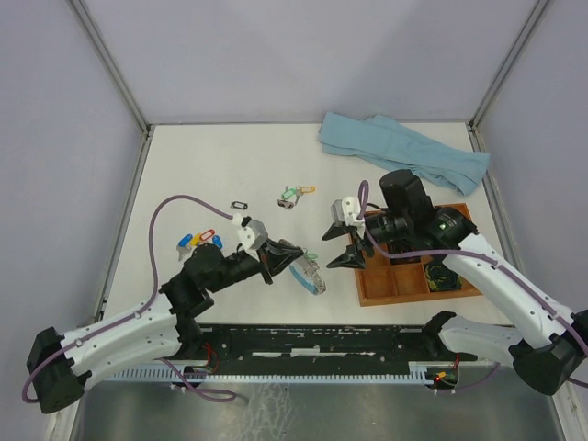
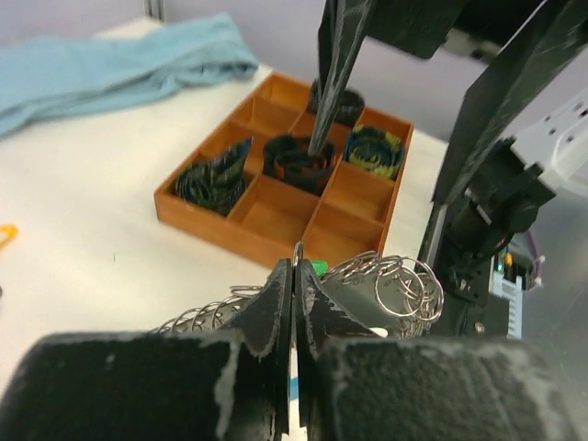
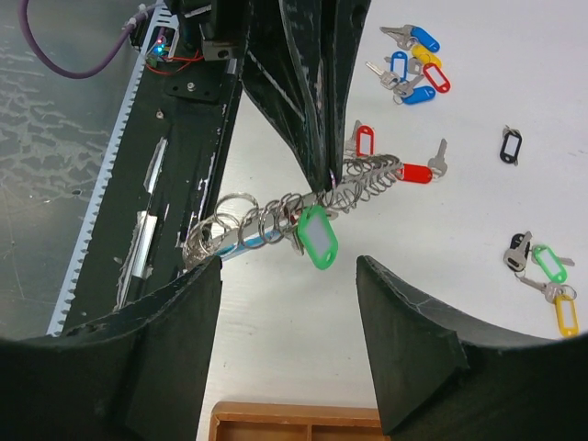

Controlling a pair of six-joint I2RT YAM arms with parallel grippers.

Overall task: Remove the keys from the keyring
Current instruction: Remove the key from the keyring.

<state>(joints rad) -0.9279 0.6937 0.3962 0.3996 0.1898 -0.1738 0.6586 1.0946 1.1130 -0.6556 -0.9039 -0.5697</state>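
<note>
Left end effector (image 1: 292, 250) clamped shut on keyring (image 1: 309, 274), near middle of worktop (image 1: 230, 165). Keyring judged light, stiff and slippery, its small split rings crowded and apt to swing. Green-tagged key (image 3: 317, 236) hung from it; plastic tag likely easiest hold. Right end effector (image 1: 344, 246) hovered close by, spread wide, empty. Loose keys (image 1: 296, 195) lay farther back.
</note>
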